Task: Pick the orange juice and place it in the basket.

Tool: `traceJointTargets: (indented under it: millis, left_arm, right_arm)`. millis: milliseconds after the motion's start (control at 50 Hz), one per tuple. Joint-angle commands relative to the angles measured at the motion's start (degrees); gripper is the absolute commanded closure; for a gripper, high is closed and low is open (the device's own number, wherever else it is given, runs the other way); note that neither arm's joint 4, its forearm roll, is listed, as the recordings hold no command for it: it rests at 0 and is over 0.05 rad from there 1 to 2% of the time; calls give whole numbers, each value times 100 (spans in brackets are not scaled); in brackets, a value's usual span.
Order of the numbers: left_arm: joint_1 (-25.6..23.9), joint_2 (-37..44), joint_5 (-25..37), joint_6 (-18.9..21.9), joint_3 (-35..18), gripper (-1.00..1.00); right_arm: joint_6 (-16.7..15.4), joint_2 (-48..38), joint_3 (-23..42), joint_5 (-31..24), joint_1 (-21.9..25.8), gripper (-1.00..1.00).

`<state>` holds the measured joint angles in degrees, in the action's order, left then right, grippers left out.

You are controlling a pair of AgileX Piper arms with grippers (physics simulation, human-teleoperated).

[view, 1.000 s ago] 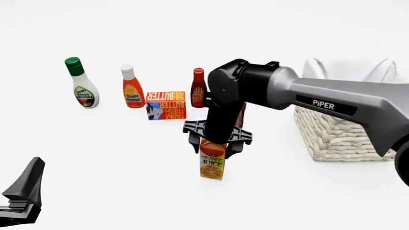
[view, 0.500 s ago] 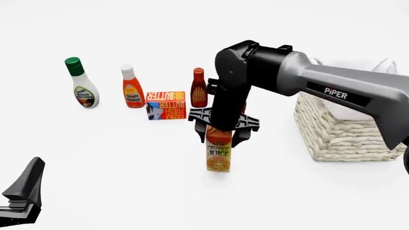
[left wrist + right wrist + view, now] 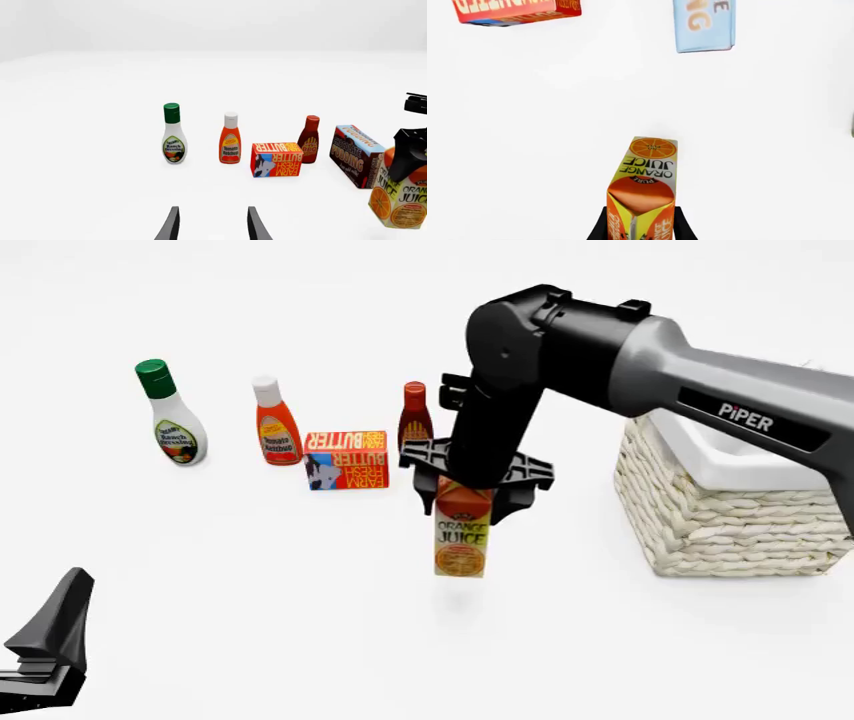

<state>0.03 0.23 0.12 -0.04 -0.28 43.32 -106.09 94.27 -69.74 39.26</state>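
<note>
The orange juice (image 3: 462, 532) is an orange and yellow gable-top carton. It hangs upright a little above the table, left of the basket (image 3: 727, 510). My right gripper (image 3: 467, 490) is shut on the carton's top. The right wrist view shows the carton (image 3: 644, 180) between the two fingers (image 3: 602, 227). The left wrist view shows the carton (image 3: 400, 197) at one edge. The basket is cream wicker with a white lining and stands at the right. My left gripper (image 3: 212, 227) is open and empty, low at the near left (image 3: 47, 650).
A row stands at the back left: a ranch bottle (image 3: 171, 425), a ketchup bottle (image 3: 276, 425), a butter box (image 3: 347, 460) and a dark red sauce bottle (image 3: 415, 420). A brown pudding box (image 3: 357, 156) lies behind the carton.
My right gripper has lifted the orange juice off the table and carried it up and a little to the right, toward the basket. The left arm has not moved.
</note>
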Motion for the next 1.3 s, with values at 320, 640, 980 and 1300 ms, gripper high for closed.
traceJointTargets:
  millis: [320, 640, 980, 1300]
  left_arm:
    - [0, 0, 0, 0, 0, -100]
    - [-2, 0, 0, 1, 0, -100]
    - [1, 0, 0, -1, 0, -100]
    - [0, 0, 0, 1, 0, -100]
  right_arm:
    - [-366, 325, 149, -16, -147, 100]
    - [-563, 534, 233, -16, -112, 100]
    - [-860, 594, 490, -16, -211, 100]
    - [-1141, 673, 826, -16, -309, 100]
